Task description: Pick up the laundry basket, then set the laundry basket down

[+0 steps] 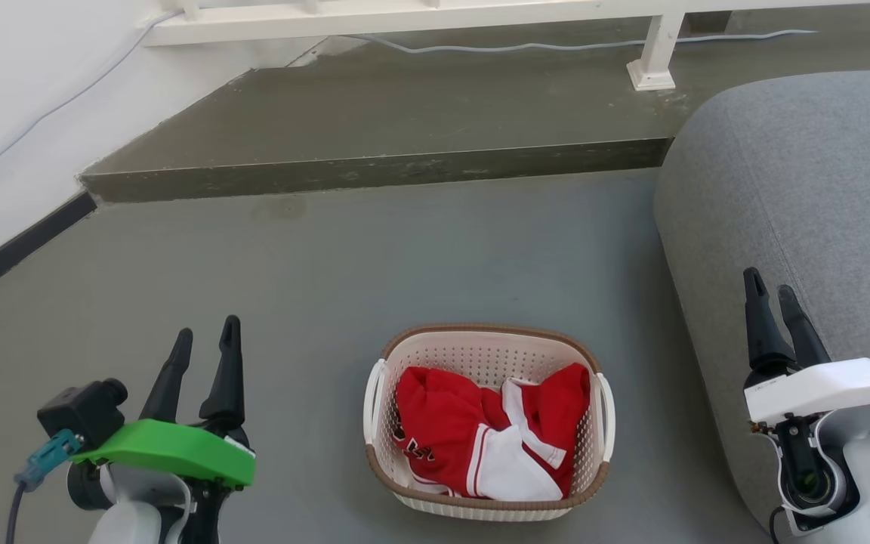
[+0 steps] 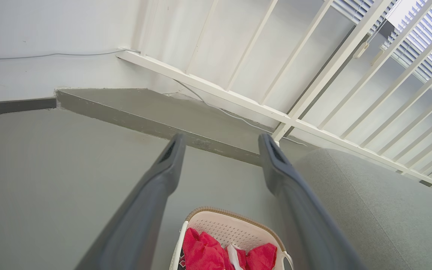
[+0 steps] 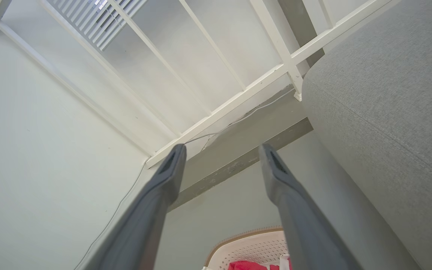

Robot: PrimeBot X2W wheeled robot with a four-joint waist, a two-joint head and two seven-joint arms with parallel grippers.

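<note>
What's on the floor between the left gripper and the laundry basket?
Nothing. In the head view, bare grey floor lies between the left gripper and the cream-white perforated plastic laundry basket.

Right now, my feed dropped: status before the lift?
Left gripper open, right gripper open, both empty. Laundry basket on floor between them, red-and-white clothes inside. Grey sofa beside right gripper.
</note>
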